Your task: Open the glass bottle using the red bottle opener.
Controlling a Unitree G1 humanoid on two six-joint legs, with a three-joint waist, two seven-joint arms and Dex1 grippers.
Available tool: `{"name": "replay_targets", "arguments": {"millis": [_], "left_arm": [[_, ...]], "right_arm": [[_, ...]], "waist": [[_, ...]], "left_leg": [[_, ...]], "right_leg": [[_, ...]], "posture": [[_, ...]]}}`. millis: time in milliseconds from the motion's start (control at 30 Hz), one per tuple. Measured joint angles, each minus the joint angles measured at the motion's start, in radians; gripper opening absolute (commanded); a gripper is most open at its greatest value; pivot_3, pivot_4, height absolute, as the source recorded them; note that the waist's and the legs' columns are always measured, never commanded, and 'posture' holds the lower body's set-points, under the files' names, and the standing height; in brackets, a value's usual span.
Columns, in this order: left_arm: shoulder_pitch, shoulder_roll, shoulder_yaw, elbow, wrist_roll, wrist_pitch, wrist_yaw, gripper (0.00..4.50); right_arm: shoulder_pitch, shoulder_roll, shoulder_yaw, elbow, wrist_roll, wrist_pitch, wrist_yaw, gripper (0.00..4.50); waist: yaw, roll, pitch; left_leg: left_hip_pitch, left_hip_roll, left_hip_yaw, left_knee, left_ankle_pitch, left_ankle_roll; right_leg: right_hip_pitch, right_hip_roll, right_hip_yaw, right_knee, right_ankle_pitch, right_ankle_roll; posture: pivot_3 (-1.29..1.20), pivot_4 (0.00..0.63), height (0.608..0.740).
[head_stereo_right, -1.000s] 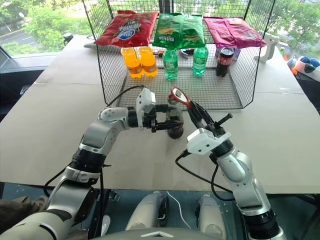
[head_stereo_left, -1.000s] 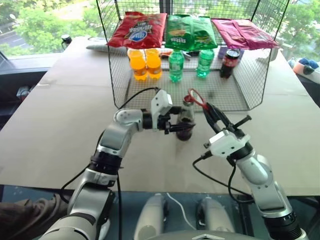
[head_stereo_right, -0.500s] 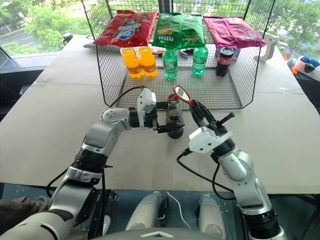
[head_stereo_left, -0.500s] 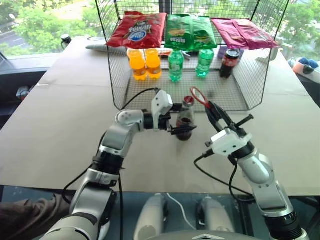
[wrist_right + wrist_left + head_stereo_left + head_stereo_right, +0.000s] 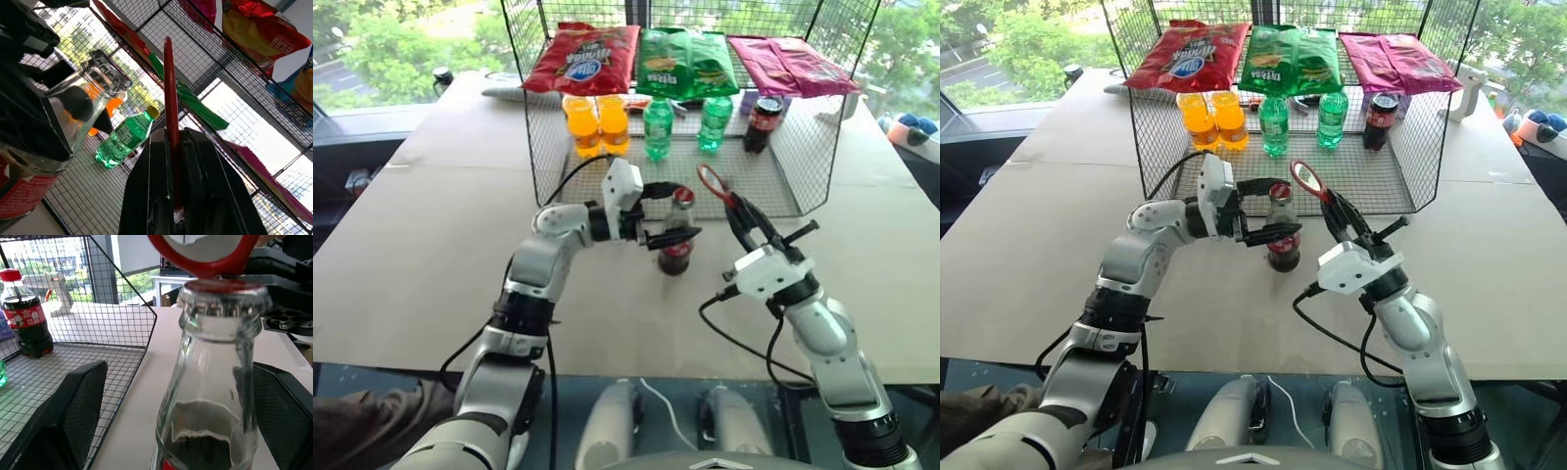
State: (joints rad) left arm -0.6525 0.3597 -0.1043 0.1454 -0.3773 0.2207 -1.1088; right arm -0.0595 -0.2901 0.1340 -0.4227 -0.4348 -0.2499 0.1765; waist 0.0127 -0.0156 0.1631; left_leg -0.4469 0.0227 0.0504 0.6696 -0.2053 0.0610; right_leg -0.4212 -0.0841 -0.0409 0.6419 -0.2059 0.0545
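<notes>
Bottle (image 5: 675, 235) stands upright on table (image 5: 421, 245), neck between your left gripper's (image 5: 668, 212) wide-open jaws; neither finger touches glass. Judged: bottle unsteadied, so close left around neck before prying. Cap (image 5: 222, 288) appears on, though right wrist view leaves that unclear. Right gripper (image 5: 1332, 209) clamped on opener (image 5: 1309, 179) handle, ring head free ahead of fingertips, ready to hook cap. Ring sits just beside bottle top, apart from it. Wire rack (image 5: 803, 157) close behind; keep your lever swing short.
</notes>
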Motion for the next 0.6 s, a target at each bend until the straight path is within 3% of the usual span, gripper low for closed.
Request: {"name": "replay_targets", "arguments": {"millis": [200, 300, 367, 400, 500, 600], "left_arm": [[0.0, 0.0, 0.008, -0.006, -0.009, -0.007, -0.005, 4.43], [0.0, 0.0, 0.008, -0.006, -0.012, -0.007, -0.01, 3.67], [0.0, 0.0, 0.008, -0.009, -0.019, -0.007, -0.021, 2.72], [0.0, 0.0, 0.008, -0.01, -0.019, -0.007, -0.021, 2.59], [0.001, 0.001, 0.008, -0.028, -0.037, 0.0, -0.033, 1.49], [0.002, 0.005, 0.007, -0.049, -0.045, 0.007, -0.04, 1.2]], "right_arm": [[0.008, 0.0, -0.007, -0.001, 0.002, 0.006, 0.0, 0.0], [0.012, 0.0, -0.008, -0.002, 0.002, 0.007, 0.0, 0.0], [0.015, 0.0, -0.016, -0.008, 0.002, 0.008, 0.0, 0.0], [0.015, 0.0, -0.017, -0.01, 0.002, 0.008, 0.0, 0.0], [0.016, 0.0, -0.017, -0.013, 0.002, 0.008, 0.0, 0.0], [0.016, 0.0, -0.017, -0.013, 0.002, 0.008, 0.0, 0.0]], "waist": [[0.0, 0.0, 0.0], [0.0, 0.0, 0.0], [0.0, 0.0, 0.0], [0.0, 0.0, 0.0], [0.0, 0.0, 0.0], [0.0, 0.0, 0.0]], "left_leg": [[0.0, 0.0, 0.0, 0.0, 0.0, 0.0], [0.0, 0.0, 0.0, 0.0, 0.0, 0.0], [0.0, 0.0, 0.0, 0.0, 0.0, 0.0], [0.0, 0.0, 0.0, 0.0, 0.0, 0.0], [0.0, 0.0, 0.0, 0.0, 0.0, 0.0], [0.0, 0.0, 0.0, 0.0, 0.0, 0.0]], "right_leg": [[0.0, 0.0, 0.0, 0.0, 0.0, 0.0], [0.0, 0.0, 0.0, 0.0, 0.0, 0.0], [0.0, 0.0, 0.0, 0.0, 0.0, 0.0], [0.0, 0.0, 0.0, 0.0, 0.0, 0.0], [0.0, 0.0, 0.0, 0.0, 0.0, 0.0], [0.0, 0.0, 0.0, 0.0, 0.0, 0.0]], "posture": [[0.0, 0.15, 0.74], [0.0, 0.15, 0.74], [0.0, 0.15, 0.74], [0.0, 0.15, 0.74], [0.0, 0.15, 0.74], [0.0, 0.15, 0.74]]}}
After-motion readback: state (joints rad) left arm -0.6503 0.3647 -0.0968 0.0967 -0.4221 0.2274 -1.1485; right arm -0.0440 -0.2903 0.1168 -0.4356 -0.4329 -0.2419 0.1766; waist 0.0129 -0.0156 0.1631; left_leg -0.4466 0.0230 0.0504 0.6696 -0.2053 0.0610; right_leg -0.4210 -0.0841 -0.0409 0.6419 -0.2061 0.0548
